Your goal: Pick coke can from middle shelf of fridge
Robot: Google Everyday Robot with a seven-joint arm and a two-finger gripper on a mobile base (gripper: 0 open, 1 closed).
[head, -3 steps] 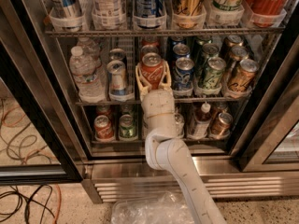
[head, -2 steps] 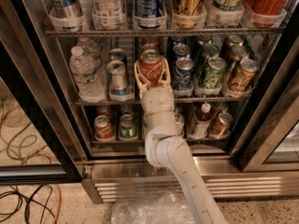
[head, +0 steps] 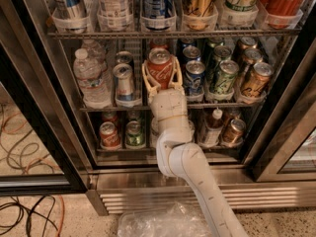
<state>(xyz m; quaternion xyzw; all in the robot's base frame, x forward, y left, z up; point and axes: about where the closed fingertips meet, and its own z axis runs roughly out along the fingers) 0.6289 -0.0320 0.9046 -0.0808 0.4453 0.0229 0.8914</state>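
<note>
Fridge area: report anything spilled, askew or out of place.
No spill shows. Crumpled clear plastic lies on the floor below the fridge, near loose cables. The gripper clasps the upright coke can on the middle shelf.

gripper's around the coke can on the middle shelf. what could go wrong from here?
1. The gripper sits around the coke can, with the silver can and blue can close on either side; a crooked pull-out may knock them.
2. The upper shelf rail runs just above the can's top; lifting much may hit it.
</note>
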